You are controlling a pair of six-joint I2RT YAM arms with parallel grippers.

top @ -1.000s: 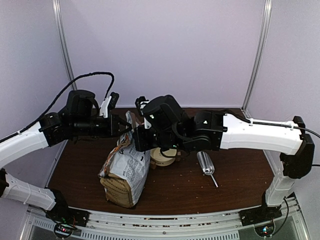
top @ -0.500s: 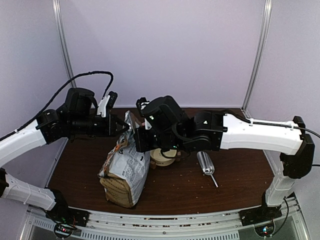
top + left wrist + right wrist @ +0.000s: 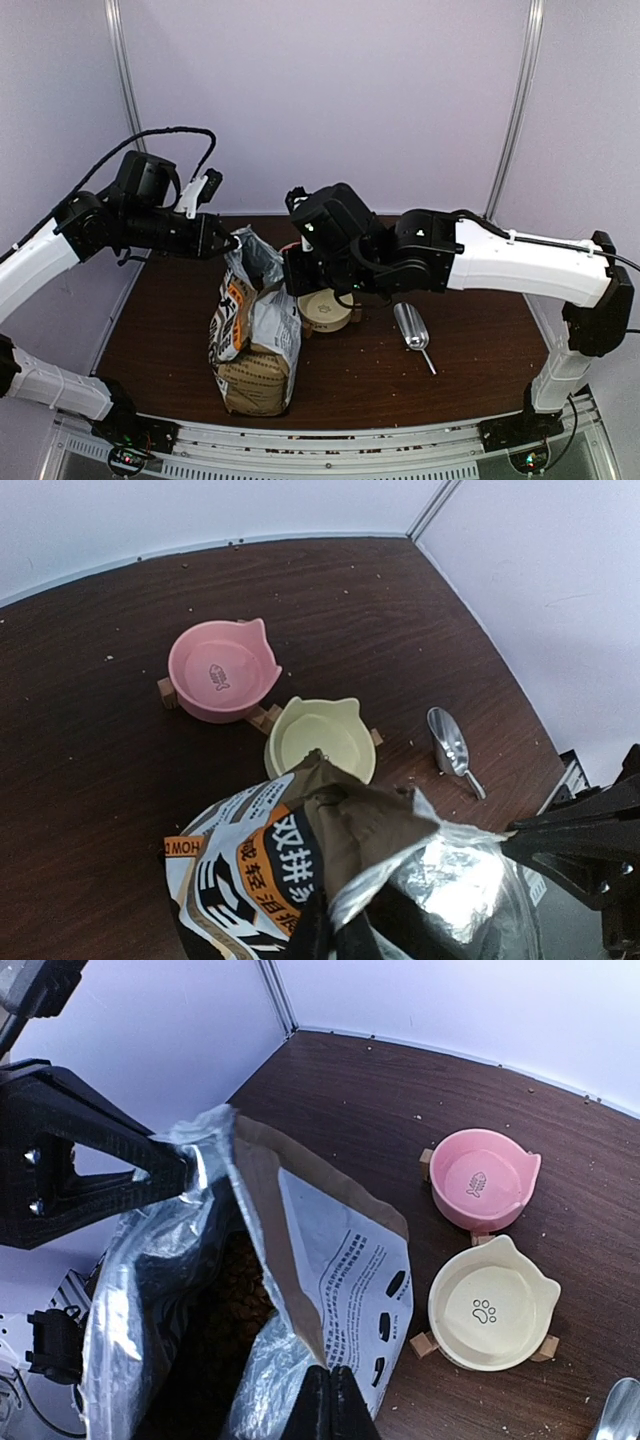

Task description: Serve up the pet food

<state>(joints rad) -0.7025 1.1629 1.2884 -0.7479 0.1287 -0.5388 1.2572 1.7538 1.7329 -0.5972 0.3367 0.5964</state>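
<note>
The printed bag (image 3: 252, 335) stands upright on the table with its mouth pulled apart. My left gripper (image 3: 230, 243) is shut on the bag's left top edge (image 3: 335, 920). On the right top edge (image 3: 330, 1385), my right gripper (image 3: 291, 268) is also shut. Dark-brown pet food (image 3: 225, 1290) shows deep inside the foil-lined bag in the right wrist view. A cream bowl (image 3: 490, 1303) and a pink bowl (image 3: 482, 1177) sit side by side just beyond the bag, both with nothing in them.
A silver metal scoop (image 3: 411, 327) lies on the table right of the cream bowl (image 3: 325, 310), also in the left wrist view as the scoop (image 3: 450, 745). Stray crumbs dot the brown tabletop (image 3: 360, 375). Wall panels close the back and sides.
The left arm has risen and drawn back to the left, pulling the bag's top edge with it. The bag now stands taller and its mouth is wider. The right gripper holds its side.
</note>
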